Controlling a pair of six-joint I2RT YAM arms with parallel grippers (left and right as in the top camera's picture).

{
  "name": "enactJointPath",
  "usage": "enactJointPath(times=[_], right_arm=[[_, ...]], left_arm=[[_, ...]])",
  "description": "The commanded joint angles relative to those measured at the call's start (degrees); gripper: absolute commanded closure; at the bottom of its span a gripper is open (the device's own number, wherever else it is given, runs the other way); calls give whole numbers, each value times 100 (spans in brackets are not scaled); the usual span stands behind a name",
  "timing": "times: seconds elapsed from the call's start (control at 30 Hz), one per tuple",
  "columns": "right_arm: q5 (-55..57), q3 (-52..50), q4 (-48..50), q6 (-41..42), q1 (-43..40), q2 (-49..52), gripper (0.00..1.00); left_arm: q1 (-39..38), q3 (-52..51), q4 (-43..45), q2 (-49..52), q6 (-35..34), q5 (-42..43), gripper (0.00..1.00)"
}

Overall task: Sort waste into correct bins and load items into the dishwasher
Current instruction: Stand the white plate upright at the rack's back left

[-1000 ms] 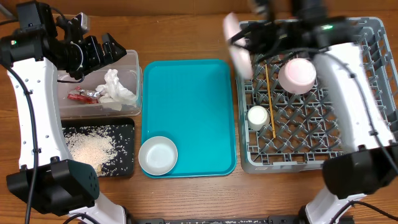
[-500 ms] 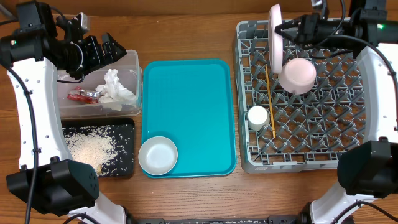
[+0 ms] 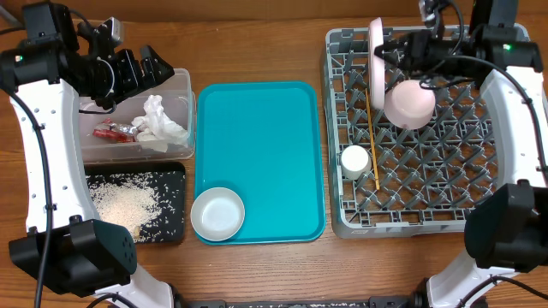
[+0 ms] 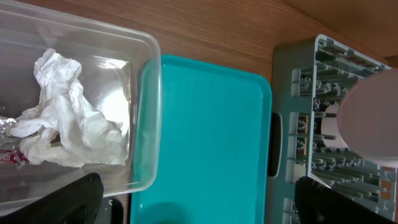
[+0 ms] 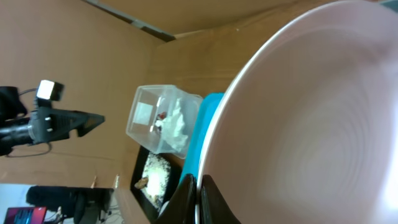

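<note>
My right gripper (image 3: 396, 48) is shut on the rim of the pale pink plate (image 3: 377, 60). It holds the plate on edge over the far left corner of the grey dishwasher rack (image 3: 445, 175). In the right wrist view the plate (image 5: 311, 118) fills the right half of the frame, with the fingertips (image 5: 198, 186) pinching its edge. In the rack are an upturned pinkish bowl (image 3: 409, 103), a white cup (image 3: 354, 161) and a chopstick (image 3: 372, 137). My left gripper (image 3: 150, 68) hangs open above the clear tub (image 3: 181, 85), which holds the tissue (image 3: 161, 121) and red wrapper (image 3: 110, 131). Rice lies in the black tray (image 3: 175, 175).
A teal tray (image 3: 261, 145) lies between the bins and the rack, with a white bowl (image 3: 217, 214) at its near left corner. The left wrist view shows the tissue (image 4: 62, 118), the tub wall (image 4: 149, 112), the teal tray (image 4: 205, 143) and the rack's edge (image 4: 292, 124).
The right arm has swung the pink plate from beyond the rack's far left corner to over the rack and turned it on edge. The left arm has not moved.
</note>
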Motion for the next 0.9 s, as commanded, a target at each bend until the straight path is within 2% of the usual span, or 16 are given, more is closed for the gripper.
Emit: enactJointPath(times=[0.0, 0.23, 0.33, 0.57, 0.77, 0.87], right_arm=[[55, -229, 243, 155, -11, -68, 96], [181, -531, 678, 415, -11, -68, 96], [122, -588, 946, 824, -11, -68, 96], [-1335, -588, 1908, 1617, -11, -68, 96], [-1252, -588, 1770, 1547, -11, -68, 96], [-977, -590, 1563, 1172, -11, -68, 96]], left_arm=[[-4, 107, 9, -13, 61, 85, 0], [-4, 107, 9, -13, 61, 85, 0], [-4, 107, 7, -13, 61, 85, 0], [-4, 107, 9, -13, 61, 85, 0], [-4, 107, 9, -13, 61, 85, 0], [-4, 107, 9, -13, 61, 85, 0]])
